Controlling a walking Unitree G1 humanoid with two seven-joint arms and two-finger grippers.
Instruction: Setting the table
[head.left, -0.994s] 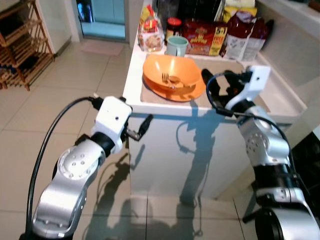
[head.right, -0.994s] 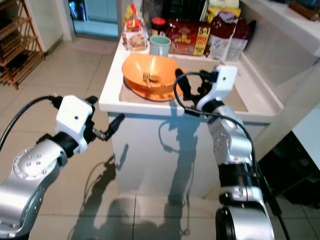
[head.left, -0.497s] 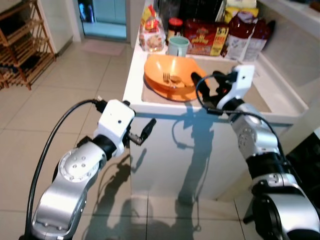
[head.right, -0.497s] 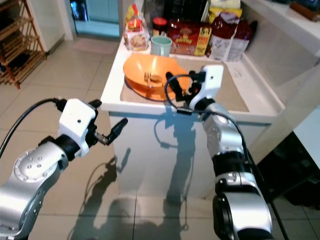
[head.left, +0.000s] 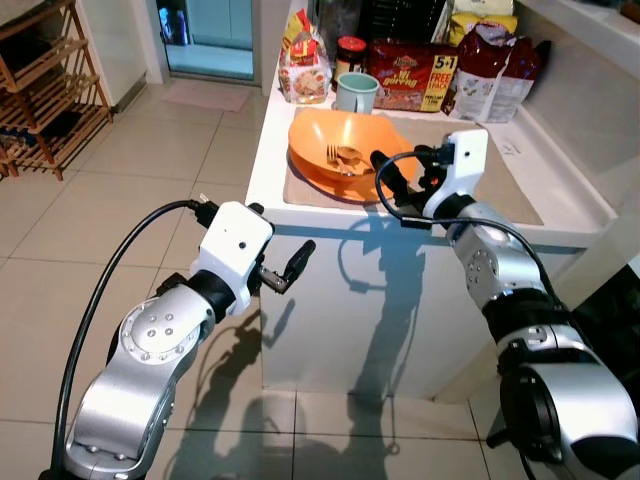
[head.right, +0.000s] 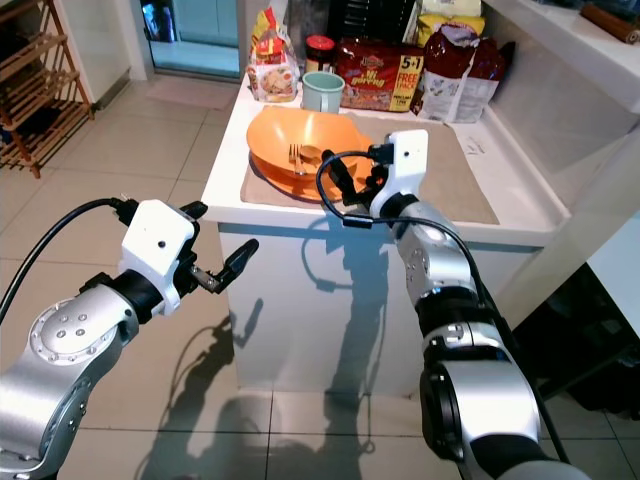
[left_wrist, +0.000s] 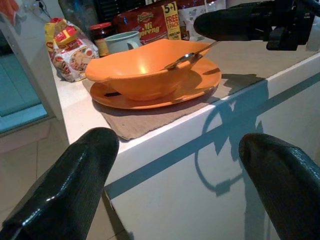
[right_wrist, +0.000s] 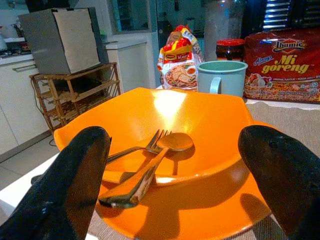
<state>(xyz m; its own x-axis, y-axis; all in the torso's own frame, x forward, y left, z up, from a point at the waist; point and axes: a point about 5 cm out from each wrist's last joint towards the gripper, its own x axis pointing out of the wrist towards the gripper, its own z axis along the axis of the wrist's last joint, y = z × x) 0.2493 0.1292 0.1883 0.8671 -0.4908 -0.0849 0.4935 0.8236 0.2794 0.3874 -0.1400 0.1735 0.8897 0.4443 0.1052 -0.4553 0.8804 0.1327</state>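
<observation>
I am seeing an orange bowl (head.left: 345, 150) holding a fork (right_wrist: 145, 148) and spoon (right_wrist: 150, 167), sitting on an orange plate (left_wrist: 165, 97) | right gripper (head.left: 395, 175) hovering beside it, wide open, empty | left gripper (head.left: 290, 268) open, empty, in front of the white counter (head.left: 560, 215) edge | tiled floor (head.left: 150, 170) stretching around.

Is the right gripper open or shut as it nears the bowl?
Open. In the right wrist view the right gripper's fingers stand wide apart, with the orange bowl, fork and spoon between them, untouched.

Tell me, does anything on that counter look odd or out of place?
Slightly. The fork and spoon lie inside the orange bowl, handles poking over its rim, rather than laid beside it. The bowl sits on an orange plate on a mat near the counter edge. Nothing looks spilled or broken.
</observation>
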